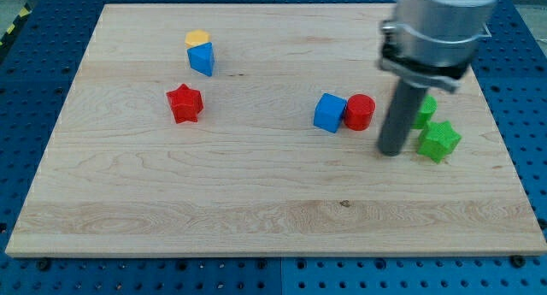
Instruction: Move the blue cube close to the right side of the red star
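arm end is a fat light-grey cylinder, kinda blurry | black clamp collar under it, small silvery bit on the collar's left edge | straight dark grey rod below the collar | my tip (391,152) plain, blunt

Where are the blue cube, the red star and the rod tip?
blue cube (329,113), camera view, centre of its top face.
red star (184,103), camera view, middle of its top.
my tip (391,150), camera view, rod's very end, right of the blue cube.

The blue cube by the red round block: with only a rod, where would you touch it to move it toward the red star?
I'd push its right face leftward. The blue cube touches the red cylinder there, so my tip probably must separate them first. The red star lies far left.
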